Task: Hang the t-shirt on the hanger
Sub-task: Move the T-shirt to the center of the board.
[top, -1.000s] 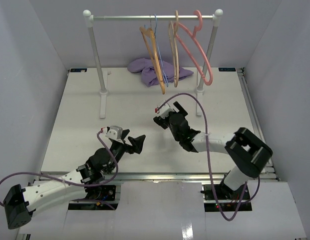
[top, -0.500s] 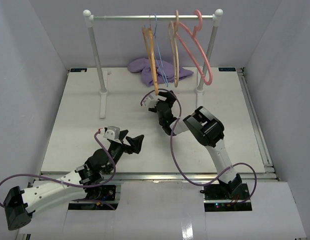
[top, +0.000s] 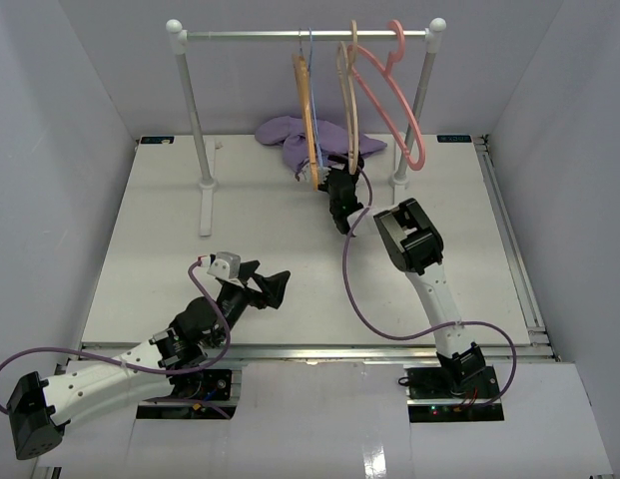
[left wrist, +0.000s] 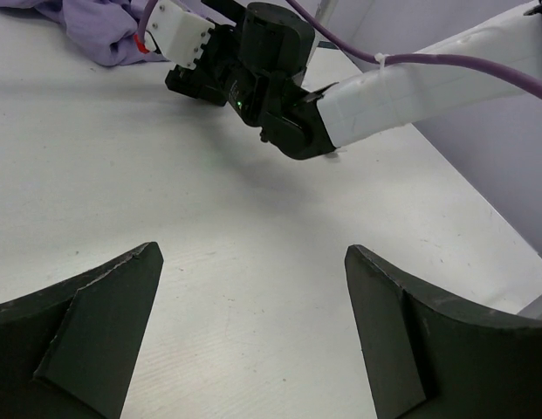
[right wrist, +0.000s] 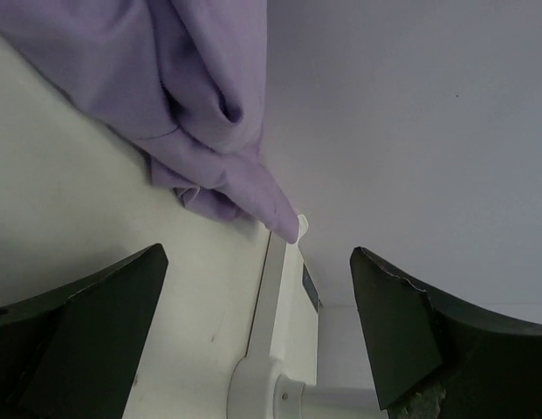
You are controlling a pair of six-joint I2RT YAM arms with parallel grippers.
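I see the small lavender fabric t-shirt [top: 278, 130] lying crumpled at the far edge of the white table [top: 160, 230], under the metal rail [top: 270, 35]. The pink plastic hanger [top: 399, 110] hangs near that rail's right end, beside two tan wooden hangers [top: 308, 110] and a thin blue wire hanger [top: 311, 55]. My right gripper [right wrist: 255, 253] sits just beside the shirt, fingers wide apart, gripping nothing. My left gripper [left wrist: 253, 253] hovers over the near part of the table, fingers also spread, well apart from the shirt.
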